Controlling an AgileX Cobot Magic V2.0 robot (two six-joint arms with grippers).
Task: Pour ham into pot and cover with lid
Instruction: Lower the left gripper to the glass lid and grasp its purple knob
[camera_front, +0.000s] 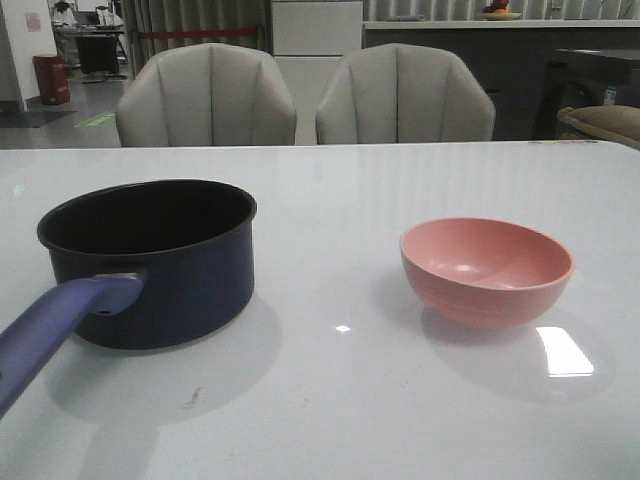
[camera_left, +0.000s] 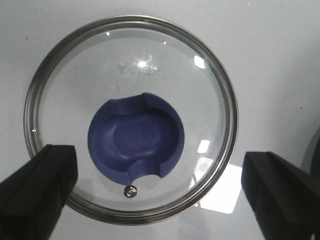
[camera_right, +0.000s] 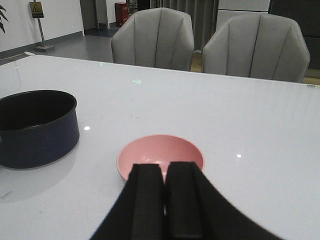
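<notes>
Ham seems poured already; bowl (camera_front: 487, 268) looks empty, right gripper (camera_right: 165, 200) clenched; left gripper (camera_left: 160, 192), released, must grasp lid (camera_left: 131, 117) for pot (camera_front: 150, 262)

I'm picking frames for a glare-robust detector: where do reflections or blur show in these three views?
Front view: a bright rectangular glare patch and a small glint on the table near the pink bowl; soft shadows under bowl and pot. Left wrist view: highlights on the glass lid, fingers blurred. Right wrist view: small glints on the tabletop, right gripper soft.
</notes>
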